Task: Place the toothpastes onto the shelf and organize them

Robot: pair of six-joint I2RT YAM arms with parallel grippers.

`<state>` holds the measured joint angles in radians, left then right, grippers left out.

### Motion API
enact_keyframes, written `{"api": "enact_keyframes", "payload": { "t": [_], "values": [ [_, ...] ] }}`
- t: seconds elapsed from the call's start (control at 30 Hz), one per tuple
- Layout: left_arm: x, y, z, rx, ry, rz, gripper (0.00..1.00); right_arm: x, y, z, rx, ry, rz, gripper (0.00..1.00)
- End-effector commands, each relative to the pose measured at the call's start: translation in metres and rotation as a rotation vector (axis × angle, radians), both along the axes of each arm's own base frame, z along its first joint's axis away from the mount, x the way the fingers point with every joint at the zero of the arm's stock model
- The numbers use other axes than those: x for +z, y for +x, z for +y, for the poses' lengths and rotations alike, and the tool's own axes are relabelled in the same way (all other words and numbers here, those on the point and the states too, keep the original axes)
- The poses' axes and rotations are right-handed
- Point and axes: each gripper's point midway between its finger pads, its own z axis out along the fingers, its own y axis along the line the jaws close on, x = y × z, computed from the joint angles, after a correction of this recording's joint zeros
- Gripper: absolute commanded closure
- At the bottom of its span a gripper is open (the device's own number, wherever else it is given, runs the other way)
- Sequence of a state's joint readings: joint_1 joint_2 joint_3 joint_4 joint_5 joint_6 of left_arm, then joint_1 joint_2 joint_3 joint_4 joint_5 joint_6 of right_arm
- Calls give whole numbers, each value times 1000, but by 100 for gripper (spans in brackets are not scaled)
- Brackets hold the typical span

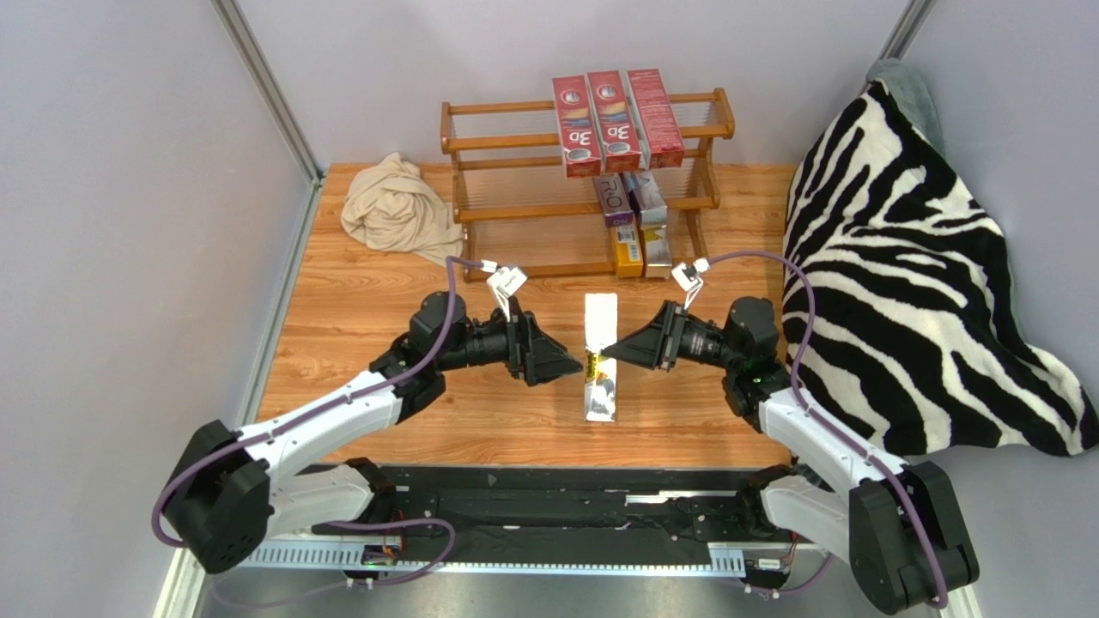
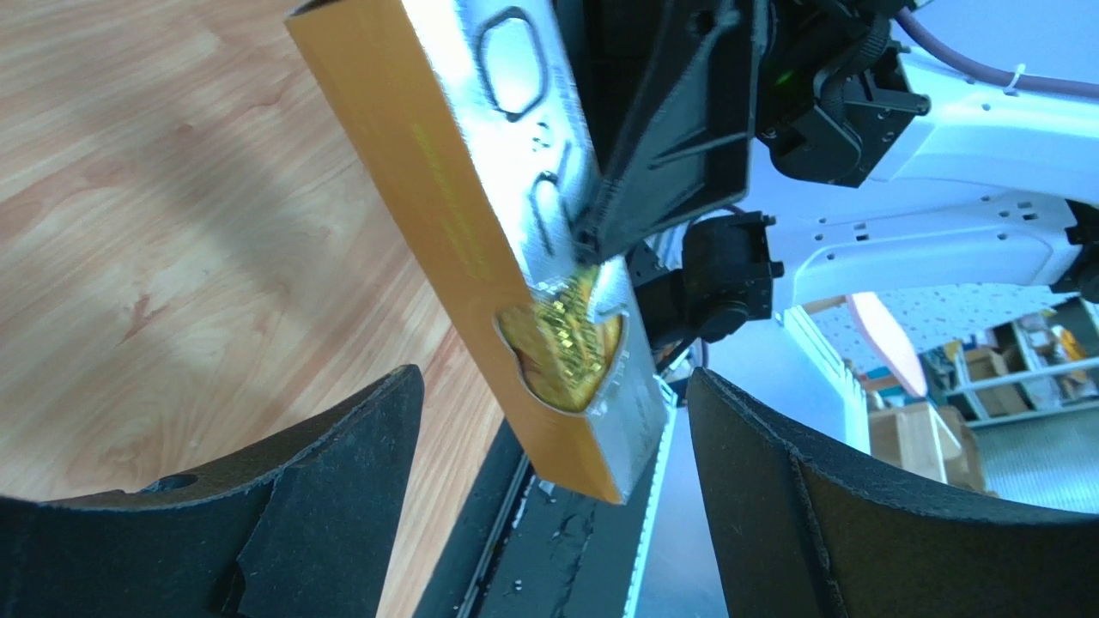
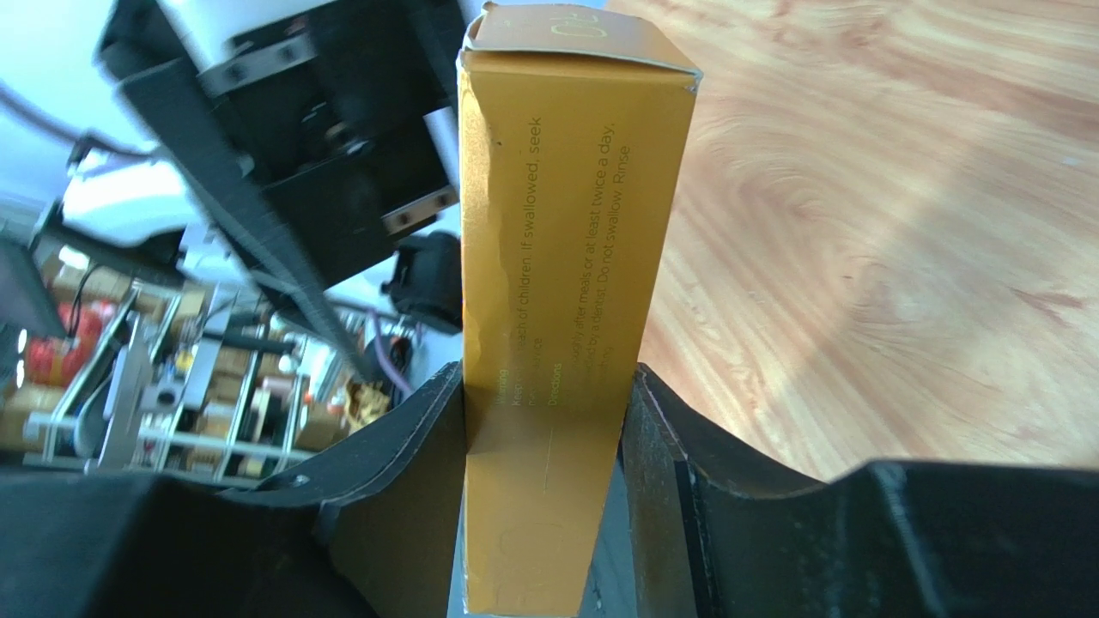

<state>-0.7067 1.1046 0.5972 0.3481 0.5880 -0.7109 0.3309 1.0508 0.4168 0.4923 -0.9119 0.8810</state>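
A silver and orange toothpaste carton (image 1: 600, 354) is held between my two grippers over the table's middle. My right gripper (image 1: 619, 353) is shut on it; in the right wrist view the fingers (image 3: 400, 477) press the carton's faces on either side of the orange one. My left gripper (image 1: 568, 362) is open, and in the left wrist view the carton's end (image 2: 516, 258) hangs just ahead of its spread fingers (image 2: 348, 477), untouched. The wooden shelf (image 1: 510, 142) stands at the back. Three red "3D" cartons (image 1: 617, 120) lie on its top tier, silver/purple ones (image 1: 628, 200) on the middle and orange ones (image 1: 628, 251) lower down.
A crumpled beige cloth (image 1: 397, 206) lies left of the shelf. A zebra-striped blanket (image 1: 916, 258) covers the right side up to the table edge. Grey walls close in the left and back. The black arm mount (image 1: 555, 509) runs along the near edge.
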Motion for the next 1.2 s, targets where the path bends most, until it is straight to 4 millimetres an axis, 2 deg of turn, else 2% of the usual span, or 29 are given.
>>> {"api": "enact_keyframes", "payload": {
  "t": [0.0,0.13,0.3,0.5,0.6,0.83,1.1,1.17],
  "values": [
    [26,0,-15,-73,-120,-19,16,45,-20,7,138,58,-190,73],
    [26,8,-22,-68,-138,12,17,49,-31,11,187,55,-202,73],
    [39,11,-28,-85,-201,8,18,46,-40,19,235,37,-200,73],
    [46,10,-30,-101,-237,-7,26,42,-44,22,266,25,-204,73],
    [50,9,-29,-99,-271,-15,31,41,-47,23,286,22,-204,73],
    [65,7,-17,-71,-350,-62,30,35,-51,23,307,2,-199,73],
    [69,5,3,-9,-336,-101,29,28,-51,22,302,-22,-191,73],
    [68,4,3,-17,-322,-94,31,29,-50,22,297,-21,-191,73]
  ]
}}
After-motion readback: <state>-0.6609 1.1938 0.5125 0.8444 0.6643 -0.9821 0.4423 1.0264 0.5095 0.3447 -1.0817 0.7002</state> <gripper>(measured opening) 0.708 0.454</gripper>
